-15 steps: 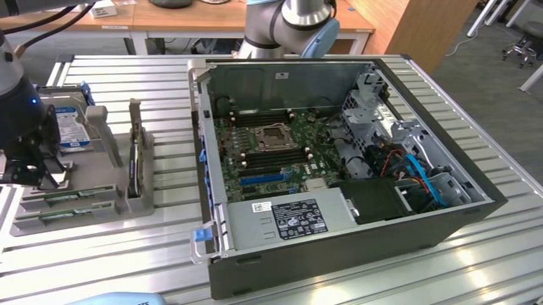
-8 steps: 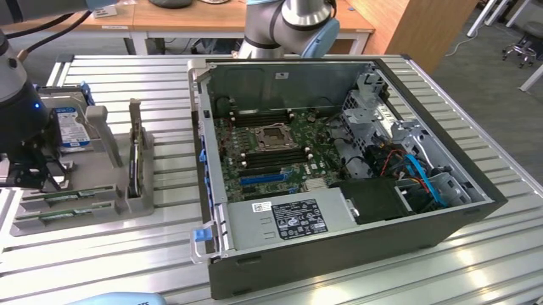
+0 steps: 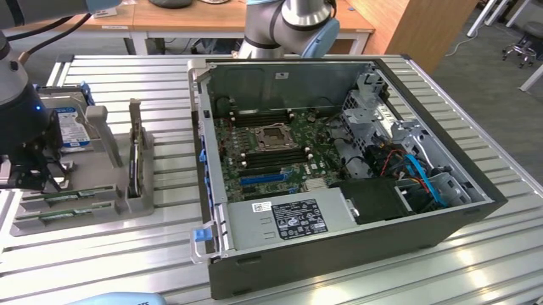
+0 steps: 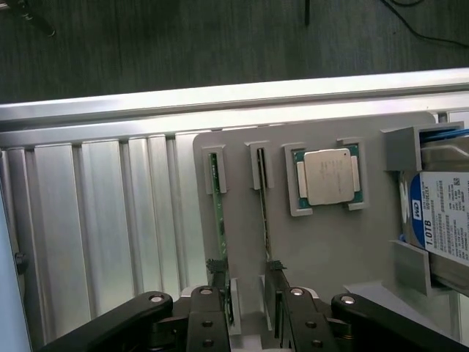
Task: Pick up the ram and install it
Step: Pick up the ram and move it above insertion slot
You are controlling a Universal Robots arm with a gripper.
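Ribbed aluminium counter (image 3: 127, 254) in a room with wooden desks (image 3: 195, 19) and dark carpet floor (image 4: 220, 44), open computer case (image 3: 339, 159) on the counter, grey holder (image 4: 330, 249) beside it, two green ram sticks (image 4: 218, 213) standing on edge in its slots, gripper (image 4: 247, 277) part open, holding nothing, at their near ends

exterior high and oblique; wrist close above the shared gray tray (image 4: 330, 249)

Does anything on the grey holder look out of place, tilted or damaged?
Nothing stands out. Both memory sticks stand on edge in their slots in the grey holder, the processor lies flat in its seat, and the hard drive sits in its bracket.
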